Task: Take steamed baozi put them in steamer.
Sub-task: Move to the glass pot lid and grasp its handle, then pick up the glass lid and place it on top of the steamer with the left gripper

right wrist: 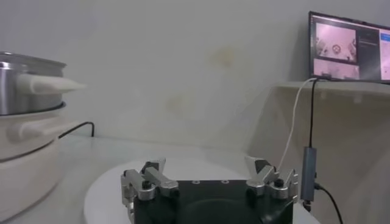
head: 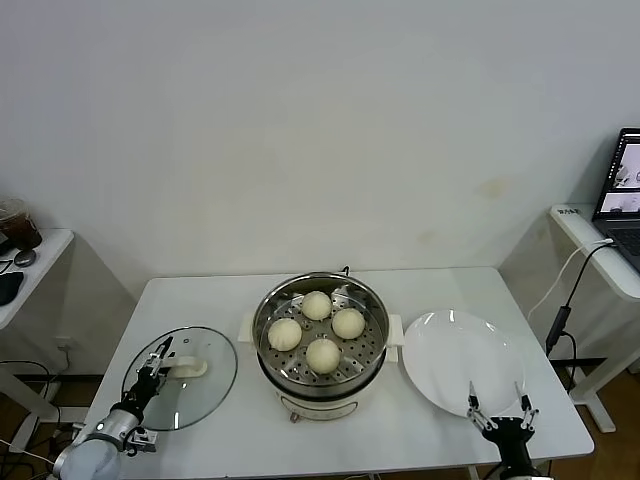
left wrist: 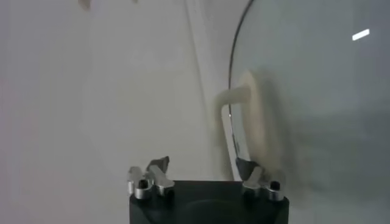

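Note:
Several cream-white steamed baozi (head: 317, 305) lie on the perforated tray inside the steel steamer (head: 263, 312) at the table's middle. The steamer (right wrist: 24, 91) also shows at the edge of the right wrist view. My left gripper (head: 160, 358) is low over the front left of the table, at the glass lid (head: 205, 385). Its jaws (left wrist: 201, 165) stand apart, one finger close beside the lid's white handle (left wrist: 250, 115), nothing gripped. My right gripper (head: 496, 400) is open at the near rim of the white plate (head: 460, 355), holding nothing (right wrist: 207, 164).
The glass lid (left wrist: 317, 91) lies flat left of the steamer. The white plate (right wrist: 109, 189) lies right of it. A side table with a laptop (head: 622, 190) and a hanging cable (head: 560, 320) stands at the right. Another small table is at the far left.

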